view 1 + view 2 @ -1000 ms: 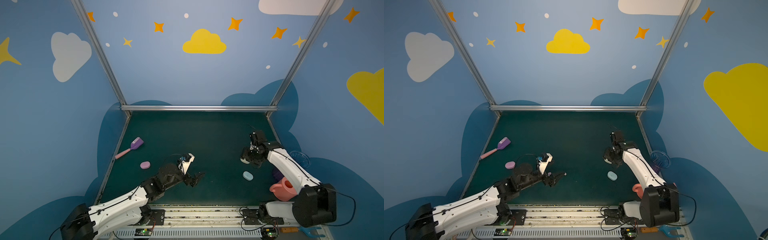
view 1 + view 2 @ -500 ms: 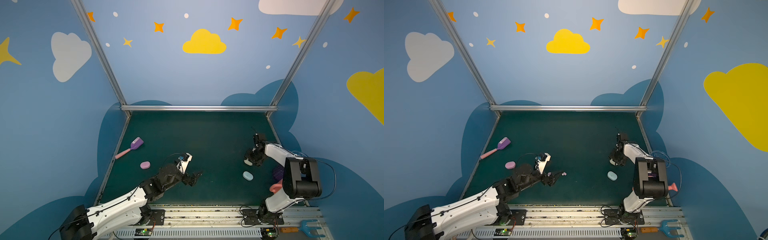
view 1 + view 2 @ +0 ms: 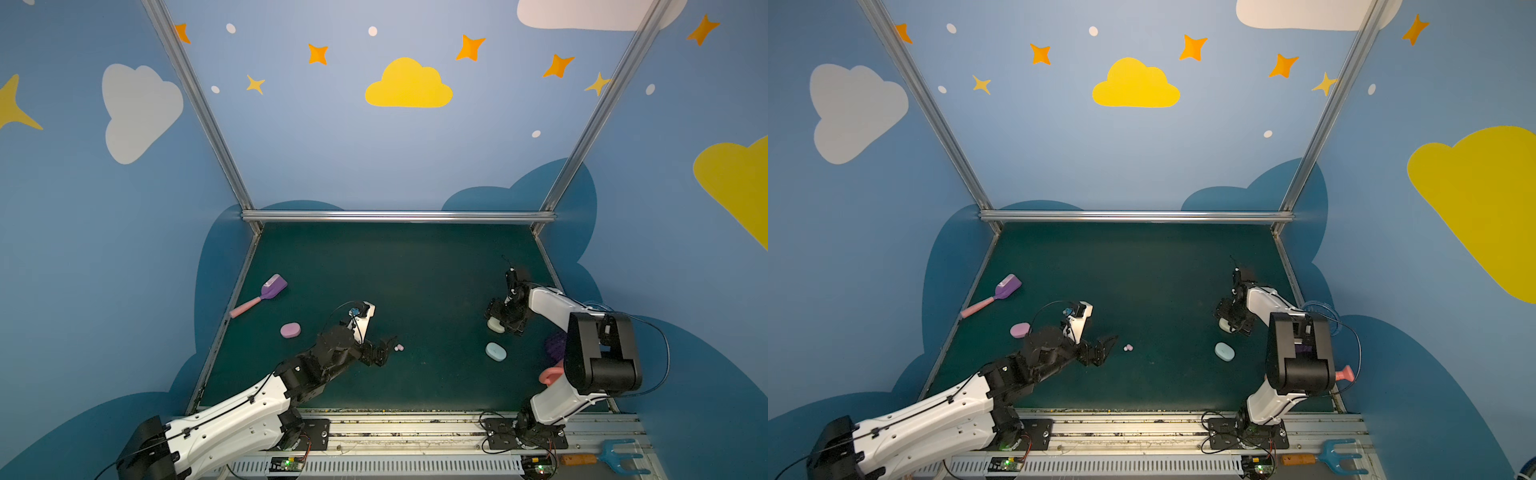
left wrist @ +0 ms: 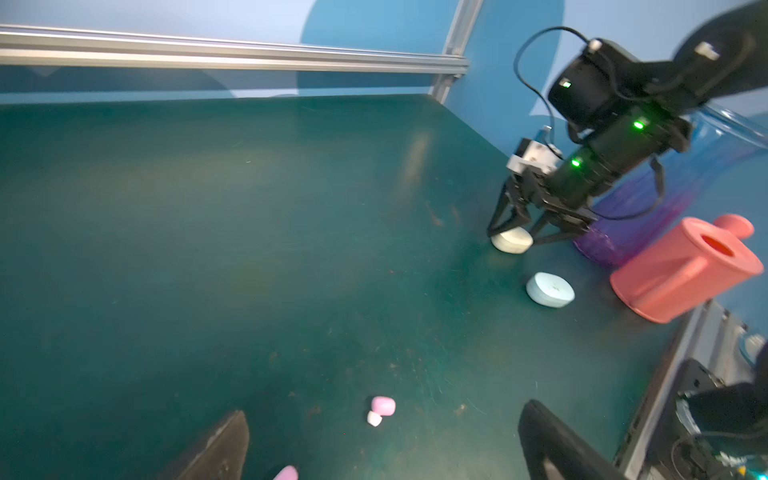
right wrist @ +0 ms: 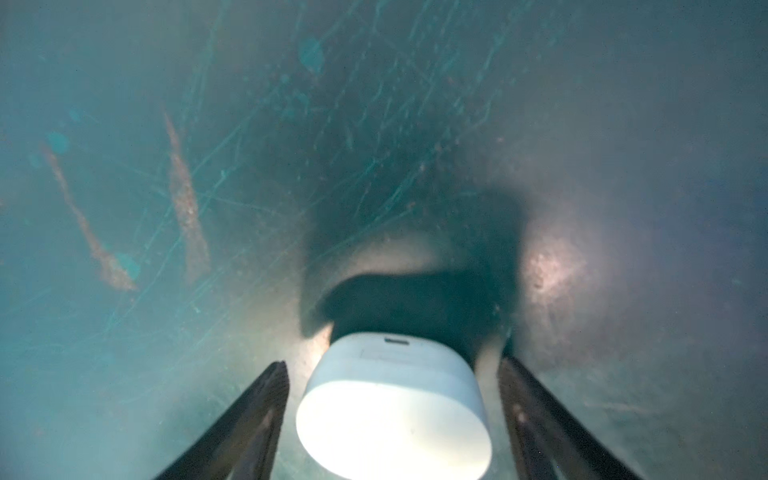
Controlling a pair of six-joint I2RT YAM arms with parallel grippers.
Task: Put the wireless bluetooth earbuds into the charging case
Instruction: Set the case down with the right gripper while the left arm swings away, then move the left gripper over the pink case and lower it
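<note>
Pink earbuds [image 3: 399, 347] [image 3: 1128, 347] lie on the green mat just beyond my left gripper [image 3: 383, 350] [image 3: 1104, 348], which is open and empty. The left wrist view shows one pink earbud [image 4: 382, 406] with a small whitish piece touching it, and another pink one [image 4: 286, 473] at the frame's edge between the fingers. My right gripper [image 3: 501, 326] [image 5: 392, 363] is open astride the white charging case [image 5: 392, 407] [image 4: 512, 241], a gap on each side. A pale blue case [image 3: 496, 352] and a lilac-pink case [image 3: 290, 330] lie shut.
A purple scoop with a pink handle [image 3: 266, 295] lies at the mat's left edge. A pink watering can [image 4: 685, 270] and a purple object [image 4: 602, 245] crowd the right edge behind my right arm. A blue toy fork [image 3: 619, 457] rests on the front rail.
My right gripper has lowered to the mat and opened off the white case, its arm folding in. My left gripper drew back slightly, leaving the pink earbuds beyond its tips.
</note>
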